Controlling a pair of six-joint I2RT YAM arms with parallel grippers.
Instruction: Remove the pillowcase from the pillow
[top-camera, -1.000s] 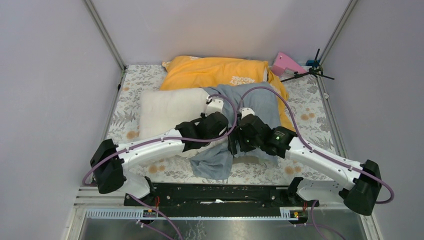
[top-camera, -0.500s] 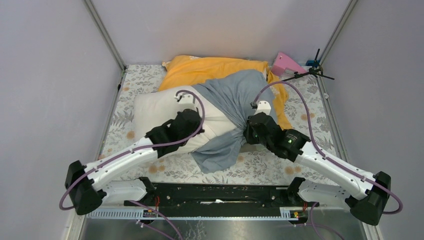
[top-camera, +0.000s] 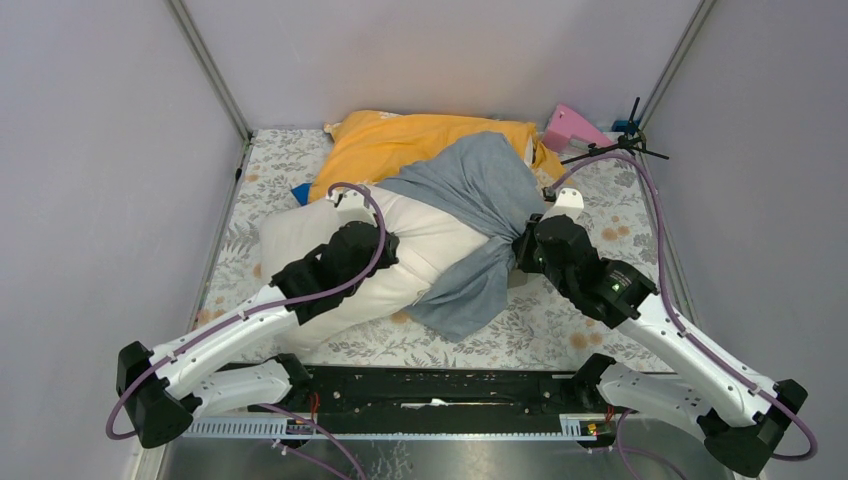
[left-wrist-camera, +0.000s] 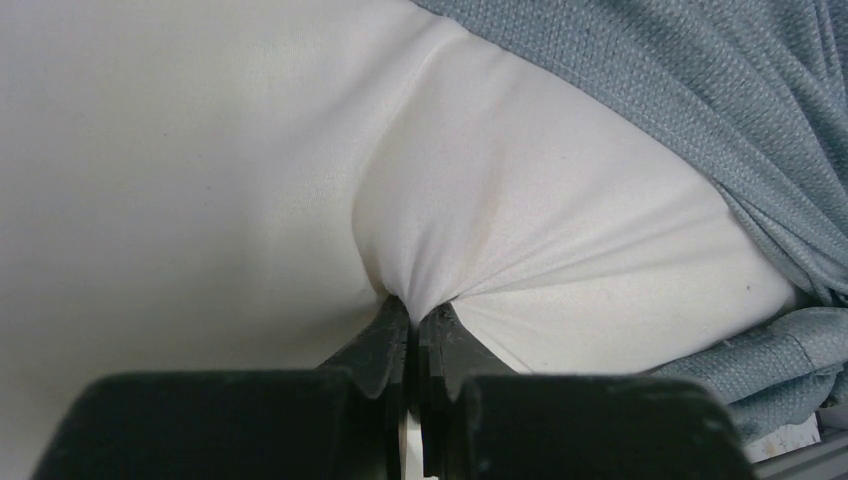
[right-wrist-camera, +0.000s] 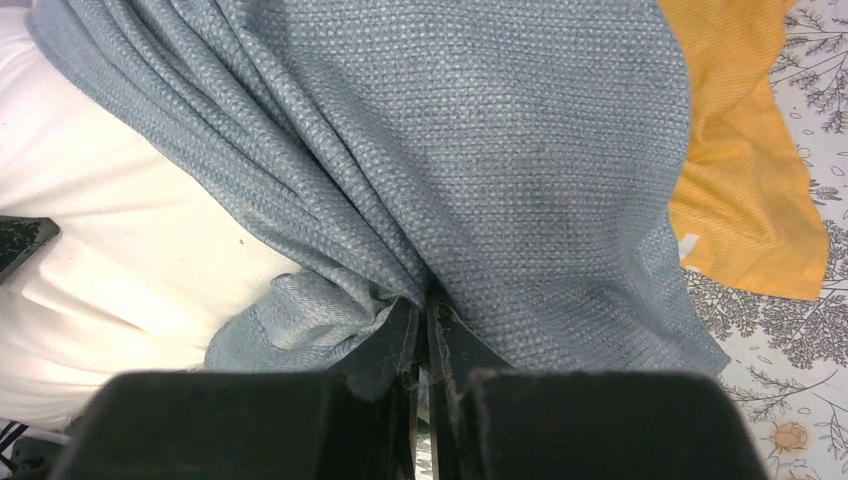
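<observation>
Floral surface (top-camera: 620, 215), grey walls. Grey pillowcase (top-camera: 480, 185) bunched over right end of pillow (top-camera: 430, 240), mid-surface, against orange pillow (top-camera: 420, 140). Pinches: left gripper (left-wrist-camera: 412, 312) on pillow fabric, right gripper (right-wrist-camera: 425, 297) on pillowcase folds. Risk: thin pinch slipping under pull, or case snagging on corner.

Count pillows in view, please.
2. The white pillow lies mid-table, its far right end still inside the grey-blue pillowcase. The orange-covered pillow sits behind it at the far edge. Fabric could hide more.
</observation>
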